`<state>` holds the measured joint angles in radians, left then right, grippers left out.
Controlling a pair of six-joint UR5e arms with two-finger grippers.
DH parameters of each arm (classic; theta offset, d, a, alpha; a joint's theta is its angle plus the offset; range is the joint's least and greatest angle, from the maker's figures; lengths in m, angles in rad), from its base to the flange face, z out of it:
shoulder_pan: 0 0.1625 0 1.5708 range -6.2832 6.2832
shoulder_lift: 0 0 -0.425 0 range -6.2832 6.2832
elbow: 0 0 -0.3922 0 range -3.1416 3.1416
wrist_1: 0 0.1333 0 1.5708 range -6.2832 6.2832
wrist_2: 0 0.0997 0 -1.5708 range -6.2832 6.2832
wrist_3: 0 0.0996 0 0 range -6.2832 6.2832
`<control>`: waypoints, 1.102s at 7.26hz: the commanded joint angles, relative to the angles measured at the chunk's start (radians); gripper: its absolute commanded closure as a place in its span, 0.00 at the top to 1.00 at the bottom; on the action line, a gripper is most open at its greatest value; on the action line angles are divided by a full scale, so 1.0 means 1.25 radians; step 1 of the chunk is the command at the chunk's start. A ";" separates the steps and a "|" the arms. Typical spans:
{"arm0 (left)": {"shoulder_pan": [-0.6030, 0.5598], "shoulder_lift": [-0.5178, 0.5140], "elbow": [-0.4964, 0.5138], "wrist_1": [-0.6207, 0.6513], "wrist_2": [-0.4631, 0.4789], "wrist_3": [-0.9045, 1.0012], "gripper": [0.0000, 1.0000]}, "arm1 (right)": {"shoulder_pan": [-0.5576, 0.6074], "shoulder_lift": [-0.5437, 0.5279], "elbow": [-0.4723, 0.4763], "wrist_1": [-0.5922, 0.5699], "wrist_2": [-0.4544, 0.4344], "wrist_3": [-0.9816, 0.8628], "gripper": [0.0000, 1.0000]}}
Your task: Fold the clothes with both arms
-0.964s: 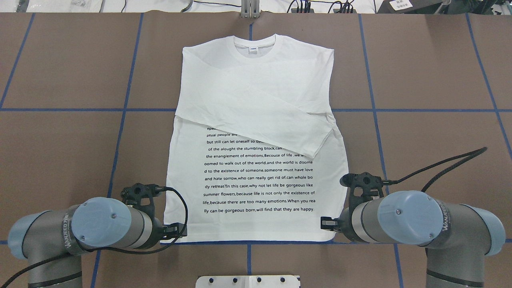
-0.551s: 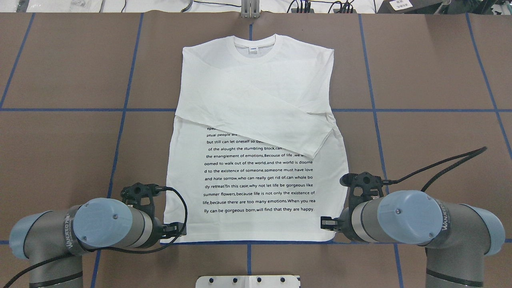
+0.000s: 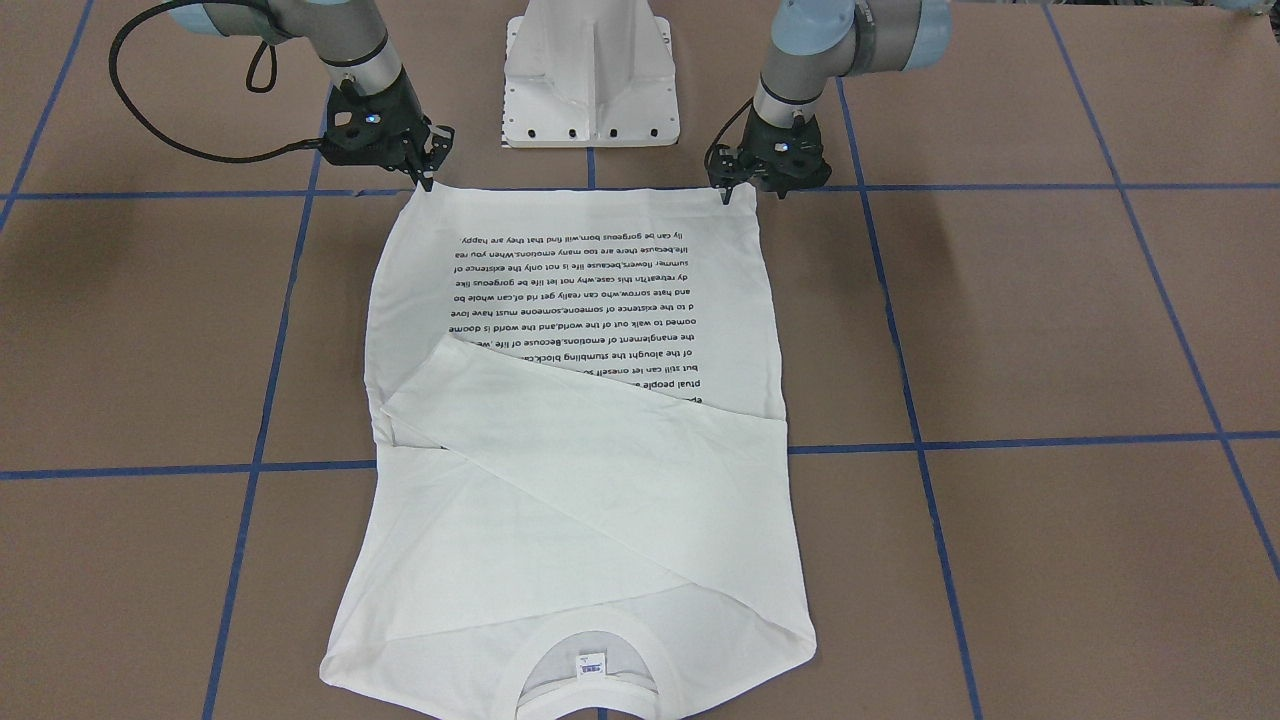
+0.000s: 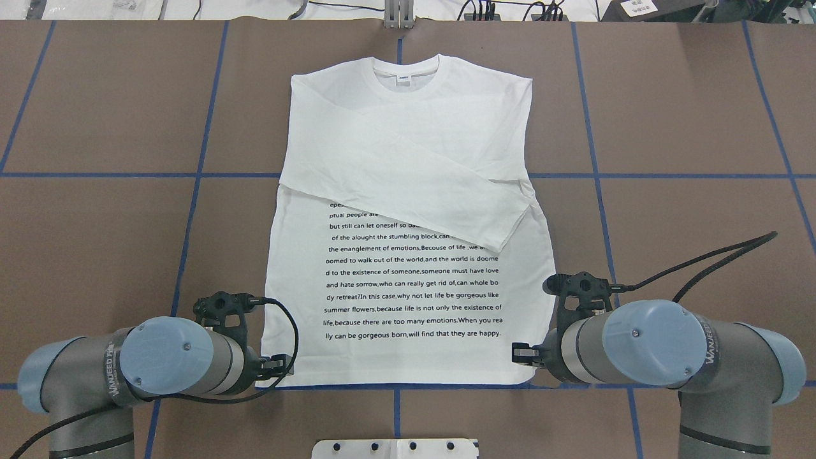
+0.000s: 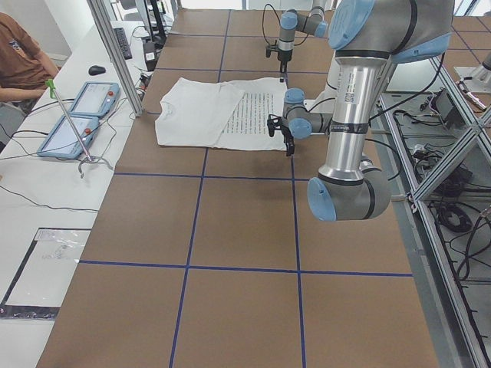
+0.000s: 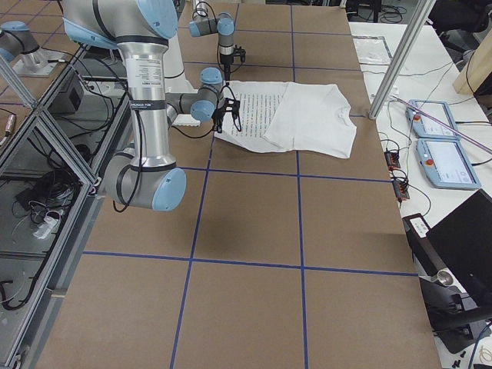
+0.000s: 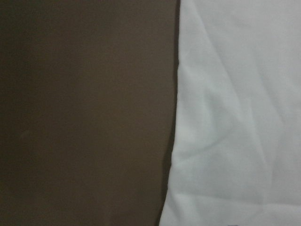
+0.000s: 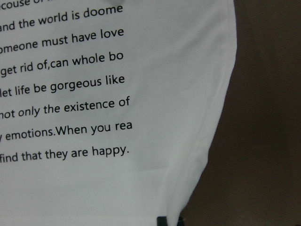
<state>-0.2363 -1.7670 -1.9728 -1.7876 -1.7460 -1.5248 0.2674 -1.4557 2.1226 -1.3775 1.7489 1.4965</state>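
Scene: A white long-sleeved T-shirt (image 4: 408, 146) lies flat, print side up, on a brown tabletop (image 4: 669, 115) crossed by blue tape lines. It sits straight out from the robot's white pedestal base (image 3: 590, 70).
T-shirt: Its hem (image 4: 395, 382) is the edge nearest the pedestal base. The ribbed collar (image 4: 405, 65) and small neck label (image 4: 404, 79) are at the end farthest from the base. Lines of black printed text (image 4: 411, 287) cover the half nearer the base.
Sleeves: Both are folded in across the chest, on the half away from the base. The top sleeve (image 4: 440, 197) slants over the first lines of text.
Left arm (image 4: 166, 363): It reaches out on the base's left side, low over the tabletop. The left fingers (image 4: 275, 366) are at the hem corner on that side. They are spread, not yet pinching cloth.
Right arm (image 4: 656, 347): It reaches out on the base's right side. The right fingers (image 4: 521, 352) are at the other hem corner. The right wrist view shows a dark tip right at the hem edge, clamping the cloth.
Done: The shirt is spread smooth and its sleeves are tucked in, leaving a narrow body shape.
Left to do: The body has no crosswise fold yet, and the right fingers hold their hem corner off the tabletop. With fingers at both corners, the step in hand is probably taking hold of the hem. The hem would then be carried away from the base toward the collar. The task looks about halfway done.
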 commanded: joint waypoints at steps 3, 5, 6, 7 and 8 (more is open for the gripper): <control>0.000 0.001 0.000 0.000 0.000 -0.001 0.60 | 0.005 0.000 -0.001 0.000 0.005 -0.001 0.00; 0.000 0.000 0.000 0.000 -0.001 -0.004 0.42 | 0.005 0.000 -0.001 0.000 0.005 -0.001 0.00; 0.000 -0.004 -0.001 0.000 -0.001 -0.004 0.32 | 0.007 0.000 -0.001 0.000 0.006 -0.001 0.00; 0.000 -0.009 -0.004 0.002 -0.001 -0.004 0.22 | 0.008 0.000 -0.001 0.001 0.006 -0.001 0.00; 0.000 -0.010 -0.004 0.002 -0.001 -0.005 0.11 | 0.009 0.000 0.000 0.001 0.006 -0.001 0.00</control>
<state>-0.2358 -1.7757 -1.9752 -1.7857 -1.7472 -1.5297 0.2772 -1.4557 2.1217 -1.3766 1.7562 1.4957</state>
